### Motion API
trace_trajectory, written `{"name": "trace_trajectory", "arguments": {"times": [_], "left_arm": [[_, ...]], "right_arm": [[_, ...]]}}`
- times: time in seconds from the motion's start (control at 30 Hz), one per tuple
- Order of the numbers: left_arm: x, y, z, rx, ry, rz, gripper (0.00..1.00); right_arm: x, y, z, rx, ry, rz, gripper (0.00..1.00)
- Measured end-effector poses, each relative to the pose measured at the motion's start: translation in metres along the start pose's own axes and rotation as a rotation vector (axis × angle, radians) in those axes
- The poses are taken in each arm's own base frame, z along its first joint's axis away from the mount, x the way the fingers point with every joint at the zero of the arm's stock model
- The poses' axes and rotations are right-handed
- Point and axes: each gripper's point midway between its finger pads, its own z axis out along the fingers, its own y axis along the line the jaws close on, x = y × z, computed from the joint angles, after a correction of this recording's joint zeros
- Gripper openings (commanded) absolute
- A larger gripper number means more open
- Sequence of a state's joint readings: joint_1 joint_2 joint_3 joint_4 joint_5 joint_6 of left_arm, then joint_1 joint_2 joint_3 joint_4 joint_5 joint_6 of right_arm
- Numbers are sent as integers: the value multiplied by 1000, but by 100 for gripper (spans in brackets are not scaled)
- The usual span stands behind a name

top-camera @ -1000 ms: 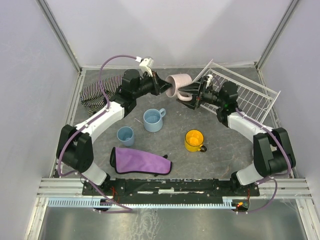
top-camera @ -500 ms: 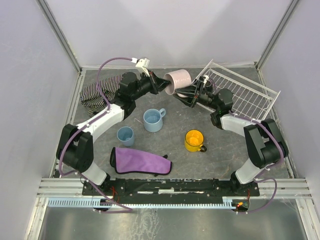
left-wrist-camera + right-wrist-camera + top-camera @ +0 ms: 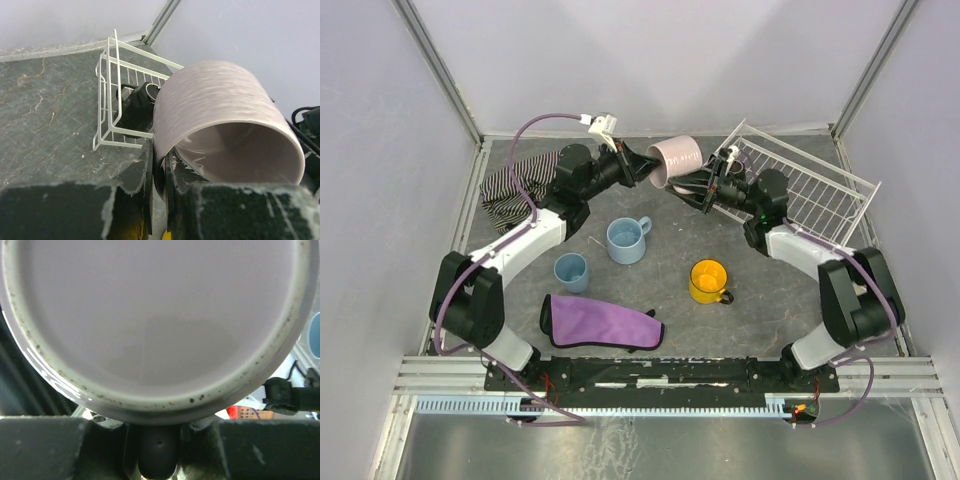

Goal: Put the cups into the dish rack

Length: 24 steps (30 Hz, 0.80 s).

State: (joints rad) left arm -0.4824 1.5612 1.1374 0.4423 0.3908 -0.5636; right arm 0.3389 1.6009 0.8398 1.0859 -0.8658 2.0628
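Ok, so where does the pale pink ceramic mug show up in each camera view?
Top external: the pale pink ceramic mug is upper middle, tipped on its side.
Left wrist: right of centre, large, open mouth towards the camera.
Right wrist: its round base fills nearly the whole picture.
Shared landmark: the white wire dish rack, right of the mug from above and behind it to the left in the left wrist view; the right wrist view does not show it.

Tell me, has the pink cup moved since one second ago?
Yes, slightly: the pink cup shifted toward the far wall, farther from the yellow cup.
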Motion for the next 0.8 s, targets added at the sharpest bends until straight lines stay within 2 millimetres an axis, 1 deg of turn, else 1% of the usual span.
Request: {"name": "trace_trajectory", "arguments": {"times": [0.03,0.07,0.1,0.13,0.2,0.3,0.4,0.47,0.63,0.7,0.8], "left_arm": [[1,0,0,-2,5,-2,15],[1,0,-1,-1,7,-3,22],[1,-2,-1,2,7,-2,33],[-1,-5,-2,6,6,-1,39],[-6,-14,-4,20,0,-1,53],[-13,-26,-7,34,-6,3,64],[-12,-26,-7,22,4,-2,66],[-10,-23,-8,10,12,-7,67],[-9,-19,-9,-12,18,-13,68],[-9,-17,-10,-21,22,-17,67],[-9,-13,-13,-34,29,-22,67]], "right_arm": [[1,0,1,28,-6,-7,1],[2,3,1,51,-13,-19,1],[4,5,1,81,-18,-33,1],[6,7,1,98,-21,-49,1],[9,10,-2,132,-19,-88,1],[11,5,-7,172,-15,-118,1],[3,-1,-15,214,-46,-121,1],[-6,-7,-24,254,-82,-114,1],[-38,-24,-56,358,-184,-88,1],[-49,-24,-69,397,-222,-90,1],[-64,-14,-86,441,-266,-134,1]]}}
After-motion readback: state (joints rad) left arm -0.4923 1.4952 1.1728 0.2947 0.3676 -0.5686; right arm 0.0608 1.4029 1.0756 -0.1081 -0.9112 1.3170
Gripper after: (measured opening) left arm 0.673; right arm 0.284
